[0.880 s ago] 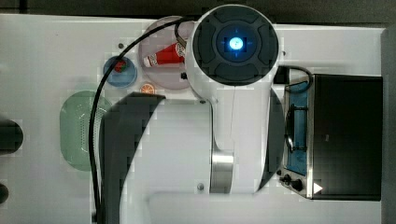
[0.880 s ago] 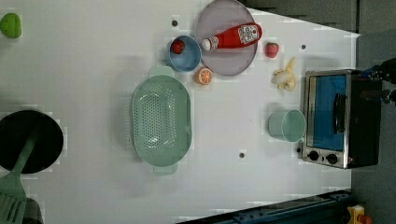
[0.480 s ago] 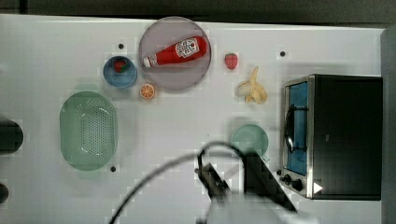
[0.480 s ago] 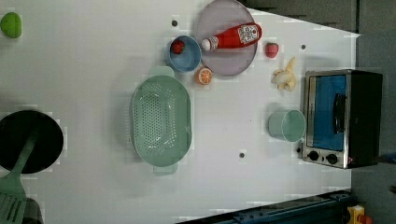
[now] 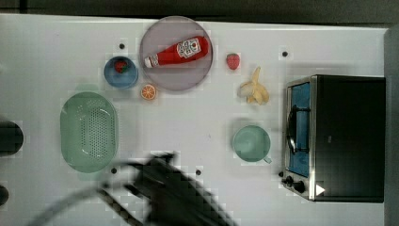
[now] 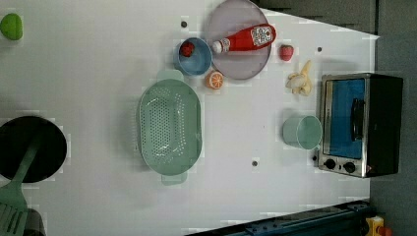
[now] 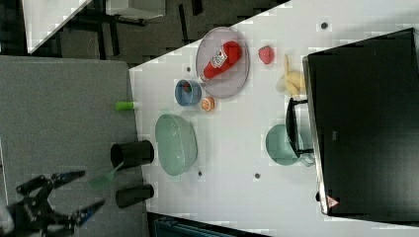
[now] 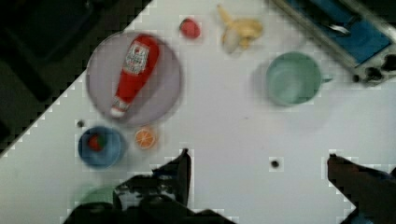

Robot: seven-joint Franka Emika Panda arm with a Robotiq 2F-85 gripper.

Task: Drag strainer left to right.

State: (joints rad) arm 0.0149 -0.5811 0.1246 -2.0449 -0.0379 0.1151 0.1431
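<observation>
The strainer [image 5: 88, 132] is a large pale green oval colander with rows of tiny holes, resting on the white table at the top view's left. It also shows in the left view as the strainer [image 6: 169, 128] and in the right view as the strainer [image 7: 175, 144]. A sliver of its green rim [image 8: 95, 196] shows in the wrist view beside one finger. My gripper [image 8: 259, 161] is open wide with nothing between its fingers, well above the table. At the right view's lower left, the gripper [image 7: 84, 190] is clear of the strainer. My arm [image 5: 174, 197] is a dark blur near the top view's bottom edge.
A toaster oven [image 5: 339, 136] stands at the top view's right, with a mint cup [image 5: 251, 143] beside it. A purple plate [image 5: 197, 75] holds a ketchup bottle [image 5: 179, 52]. Nearby are a blue bowl [image 5: 121, 73], an orange half [image 5: 148, 92], a strawberry [image 5: 233, 61] and a banana [image 5: 254, 89].
My arm has swept from over the table's middle down to the top view's bottom edge, uncovering the plate and bowl. The strainer has not moved.
</observation>
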